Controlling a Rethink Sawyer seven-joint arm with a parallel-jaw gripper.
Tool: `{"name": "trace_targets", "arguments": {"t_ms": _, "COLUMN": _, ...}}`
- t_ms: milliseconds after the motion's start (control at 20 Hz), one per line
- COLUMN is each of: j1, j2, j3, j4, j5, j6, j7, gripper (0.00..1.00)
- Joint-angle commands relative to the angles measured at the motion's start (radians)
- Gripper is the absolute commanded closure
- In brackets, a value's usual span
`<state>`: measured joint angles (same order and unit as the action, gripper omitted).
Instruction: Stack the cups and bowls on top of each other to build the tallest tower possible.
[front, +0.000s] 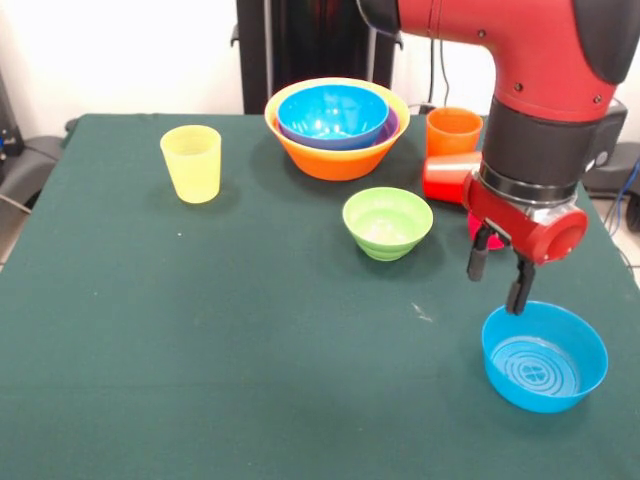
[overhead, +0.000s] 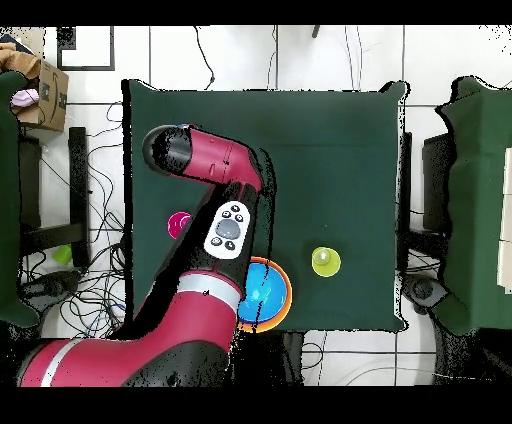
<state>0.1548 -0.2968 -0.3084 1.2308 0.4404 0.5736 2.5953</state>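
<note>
— Green cloth (front: 200, 330) lay flat; gripper (front: 498, 275) hung open, empty, above the lone blue bowl's (front: 545, 358) far rim.
— Risk?
— Fingers could clip that rim and tip it.

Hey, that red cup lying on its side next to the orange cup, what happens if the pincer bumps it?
The red cup lies on its side, so a nudge would probably roll it, likely curving since it looks tapered. It seems to be thin glossy plastic, so probably light and easily shoved. The orange cup just behind might stop it.
</note>
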Motion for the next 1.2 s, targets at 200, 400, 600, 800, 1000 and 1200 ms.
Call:
{"name": "trace_targets", "arguments": {"t_ms": 200, "j1": 0.019, "j2": 0.172, "j3": 0.061, "j4": -0.109, "j5": 0.002, "j6": 0.079, "j7": 0.158, "gripper": 0.0}}
{"name": "trace_targets", "arguments": {"t_ms": 400, "j1": 0.04, "j2": 0.246, "j3": 0.041, "j4": -0.207, "j5": 0.009, "j6": 0.112, "j7": 0.188, "gripper": 0.0}}
{"name": "trace_targets", "arguments": {"t_ms": 600, "j1": 0.067, "j2": 0.299, "j3": -0.021, "j4": -0.307, "j5": 0.014, "j6": 0.19, "j7": 0.241, "gripper": 0.0}}
{"name": "trace_targets", "arguments": {"t_ms": 800, "j1": 0.069, "j2": 0.31, "j3": -0.028, "j4": -0.316, "j5": 0.019, "j6": 0.188, "j7": 0.218, "gripper": 0.0}}
{"name": "trace_targets", "arguments": {"t_ms": 1000, "j1": 0.071, "j2": 0.297, "j3": -0.047, "j4": -0.311, "j5": 0.013, "j6": 0.216, "j7": 0.204, "gripper": 0.0}}
{"name": "trace_targets", "arguments": {"t_ms": 1200, "j1": 0.064, "j2": 0.281, "j3": -0.046, "j4": -0.298, "j5": 0.012, "j6": 0.219, "j7": 0.182, "gripper": 0.0}}
